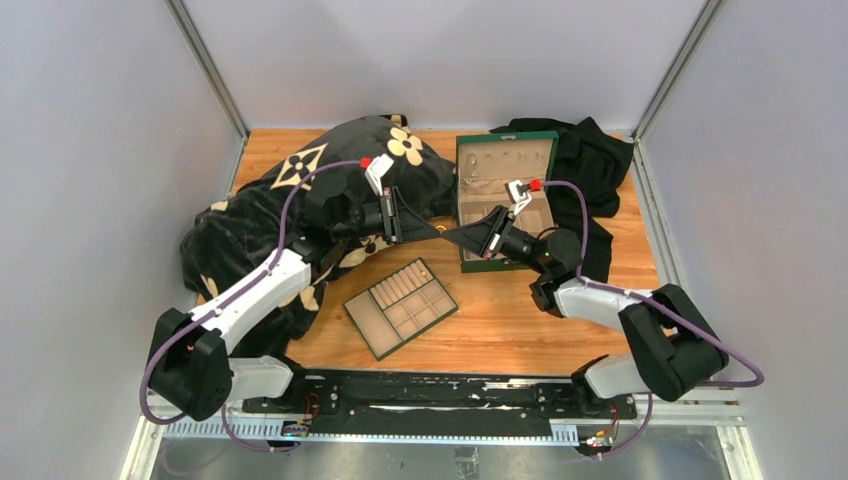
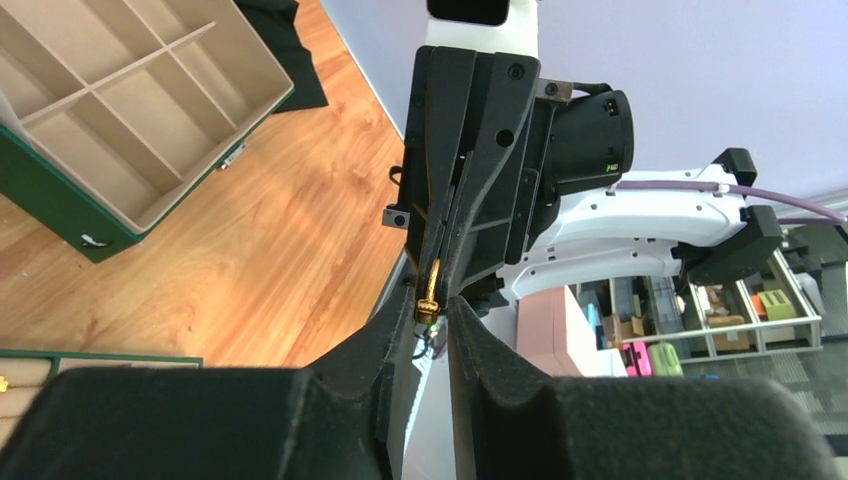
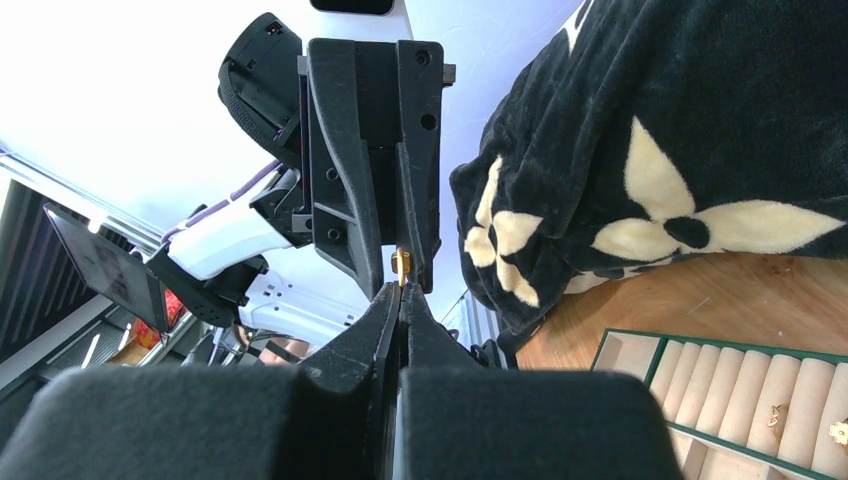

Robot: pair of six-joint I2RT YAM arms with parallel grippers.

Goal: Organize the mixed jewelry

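Note:
Both grippers meet tip to tip in the air above the table, between the blanket and the green box. My right gripper is shut on a thin gold ring, which sticks out past its tips. My left gripper stands around the ring's free end with its jaws narrowed, and a sliver of gap shows beside the ring. In the top view the left gripper and right gripper nearly touch, and the ring shows as a gold glint between their tips. Two tiny gold pieces sit on the tray's ring rolls.
The open green box with beige compartments stands at the back right, partly on a black cloth. A flat green tray lies near the middle front. A black blanket with cream flowers fills the back left.

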